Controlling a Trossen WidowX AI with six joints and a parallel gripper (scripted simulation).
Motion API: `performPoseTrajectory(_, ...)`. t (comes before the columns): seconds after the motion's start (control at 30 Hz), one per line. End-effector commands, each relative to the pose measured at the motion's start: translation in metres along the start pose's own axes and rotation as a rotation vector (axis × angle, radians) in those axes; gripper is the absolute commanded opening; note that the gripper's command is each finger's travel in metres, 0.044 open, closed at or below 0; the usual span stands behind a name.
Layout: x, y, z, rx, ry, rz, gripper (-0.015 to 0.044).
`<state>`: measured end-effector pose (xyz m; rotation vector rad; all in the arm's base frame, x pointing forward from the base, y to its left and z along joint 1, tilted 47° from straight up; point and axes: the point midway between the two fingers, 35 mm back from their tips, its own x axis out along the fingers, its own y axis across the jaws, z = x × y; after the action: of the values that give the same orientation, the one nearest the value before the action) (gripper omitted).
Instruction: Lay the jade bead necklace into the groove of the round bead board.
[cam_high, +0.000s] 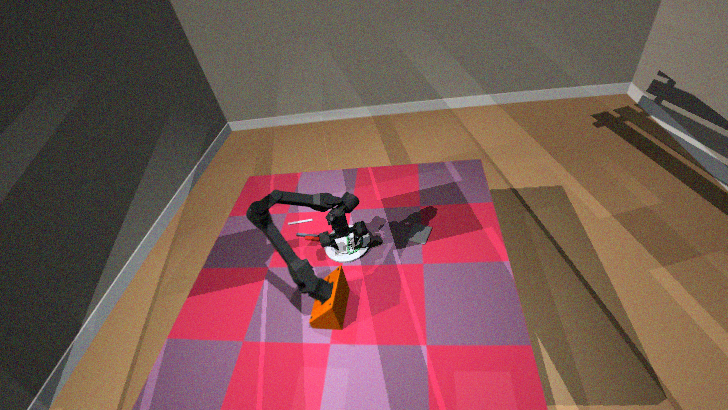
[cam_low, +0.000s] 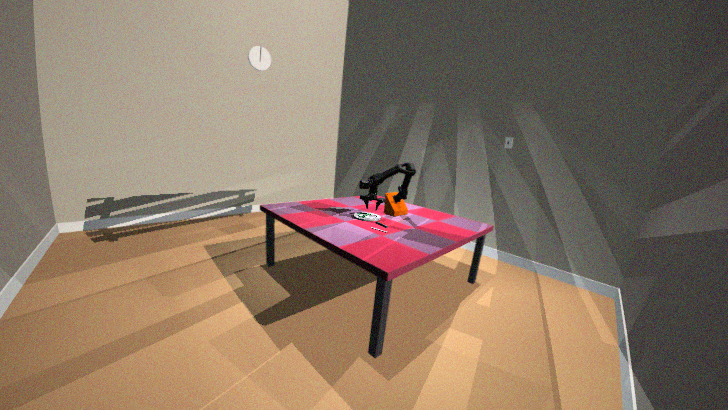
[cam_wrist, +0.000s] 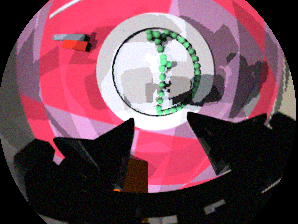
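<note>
The round white bead board (cam_high: 346, 257) (cam_low: 357, 217) (cam_wrist: 105, 70) lies flat on the table, with a thin dark circular groove. The jade bead necklace (cam_wrist: 162, 59) lies on it. In the wrist view its right side follows the groove's right arc from top to bottom. Its other side runs roughly straight down the board's middle, with beads bunched at the top. The groove's left arc is bare. My gripper (cam_high: 347, 244) (cam_low: 372, 209) (cam_wrist: 161, 117) is open and empty, pointing down above the board, its tips near the lower rim in the wrist view. In the top view the fingers partly hide the necklace.
A thin white stick (cam_high: 300, 221) (cam_low: 379, 229) and a grey-and-red piece (cam_high: 311, 237) (cam_wrist: 75, 45) lie left of the board in the top view. A flat grey square (cam_high: 420, 234) lies to its right. The orange arm base (cam_high: 333, 305) (cam_low: 395, 204) stands nearby.
</note>
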<state>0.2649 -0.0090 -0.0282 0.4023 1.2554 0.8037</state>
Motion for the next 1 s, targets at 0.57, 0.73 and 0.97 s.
performPoseTrajectory(0.57, 0.013, -0.001, 0.004, 0.024, -0.004, -0.008, 0.0120)
performPoseTrajectory(0.73, 0.021, -0.001, 0.004, 0.026, -0.003, -0.007, 0.0120)
performPoseTrajectory(0.97, 0.032, 0.000, 0.003, 0.028, -0.001, -0.004, 0.0120)
